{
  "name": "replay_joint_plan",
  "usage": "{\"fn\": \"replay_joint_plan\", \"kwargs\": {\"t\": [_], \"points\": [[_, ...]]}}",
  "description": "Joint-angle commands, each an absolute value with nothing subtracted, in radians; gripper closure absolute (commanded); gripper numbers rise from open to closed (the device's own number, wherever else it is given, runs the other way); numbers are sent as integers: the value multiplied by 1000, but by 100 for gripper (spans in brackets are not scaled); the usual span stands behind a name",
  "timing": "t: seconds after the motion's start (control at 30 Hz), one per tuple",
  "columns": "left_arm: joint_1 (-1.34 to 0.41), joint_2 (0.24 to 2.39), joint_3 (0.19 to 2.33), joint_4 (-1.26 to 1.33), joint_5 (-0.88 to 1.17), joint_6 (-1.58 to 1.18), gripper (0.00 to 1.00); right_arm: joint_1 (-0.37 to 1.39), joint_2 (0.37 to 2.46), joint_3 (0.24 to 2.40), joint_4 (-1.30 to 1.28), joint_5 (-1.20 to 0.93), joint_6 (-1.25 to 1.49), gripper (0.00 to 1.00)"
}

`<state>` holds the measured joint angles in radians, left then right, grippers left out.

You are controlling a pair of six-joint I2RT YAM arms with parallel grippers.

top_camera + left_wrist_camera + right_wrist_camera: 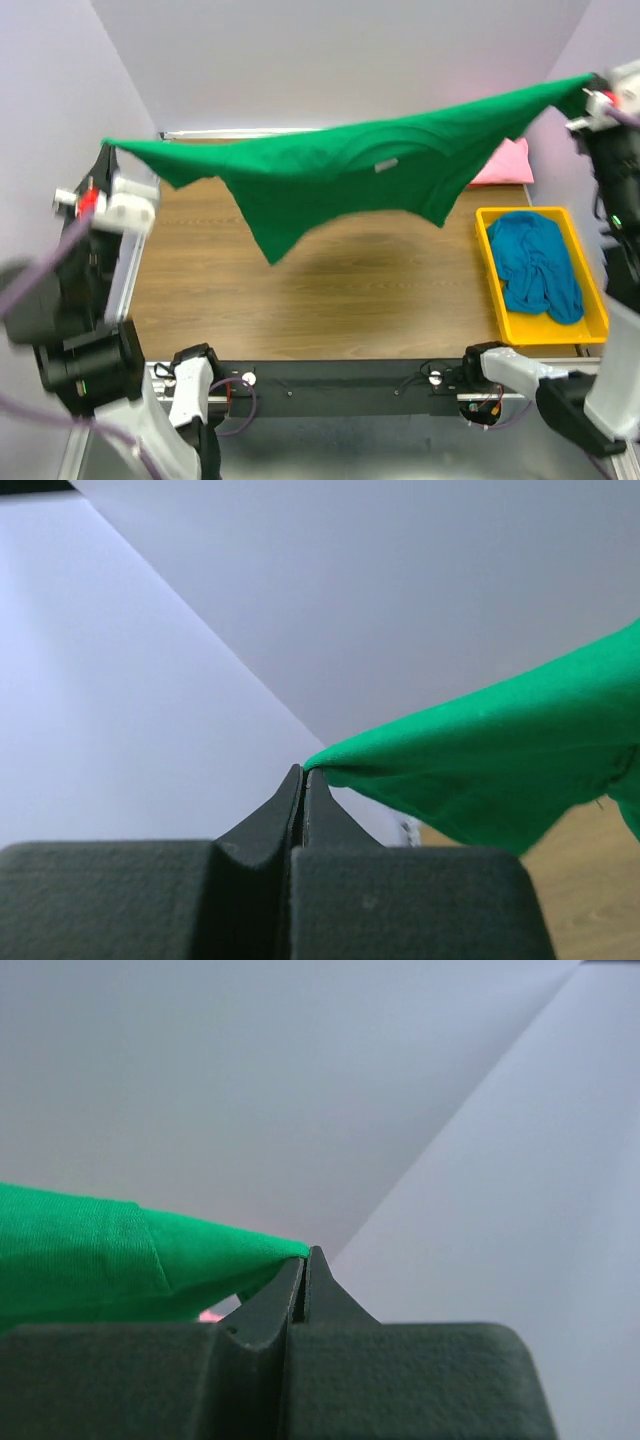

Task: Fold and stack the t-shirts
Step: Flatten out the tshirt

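The bright green soft-fabric t-shirt (340,175) hangs stretched in the air above the brown wood-grain table (300,300). The left gripper (303,778) is clenched on one corner of it and the right gripper (306,1256) is clenched on the opposite corner, higher up. Its middle sags between them, clear of the tabletop. A pink t-shirt (505,162) lies at the table's far right, just behind the yellow plastic tray (545,330). The tray holds a crumpled teal-blue t-shirt (535,262).
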<state>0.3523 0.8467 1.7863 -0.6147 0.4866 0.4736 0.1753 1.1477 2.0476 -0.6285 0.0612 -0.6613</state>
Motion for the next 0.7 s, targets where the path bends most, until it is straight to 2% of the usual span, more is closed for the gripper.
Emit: {"fn": "replay_joint_plan", "kwargs": {"t": [0.0, 0.2, 0.37, 0.5, 0.67], "points": [[359, 721, 1790, -528, 394, 414, 100, 170, 1046, 2056, -584, 120, -650, 99], [359, 703, 1827, -518, 342, 414, 100, 170, 1049, 2046, -560, 146, -695, 100], [359, 722, 1763, -531, 360, 451, 100, 170, 1127, 1970, -491, 118, -733, 100], [359, 736, 1628, -535, 408, 511, 100, 169, 1195, 1890, -457, 39, -741, 99], [359, 765, 1315, -483, 456, 571, 100, 170, 1318, 1669, -396, -148, -715, 99]]}}
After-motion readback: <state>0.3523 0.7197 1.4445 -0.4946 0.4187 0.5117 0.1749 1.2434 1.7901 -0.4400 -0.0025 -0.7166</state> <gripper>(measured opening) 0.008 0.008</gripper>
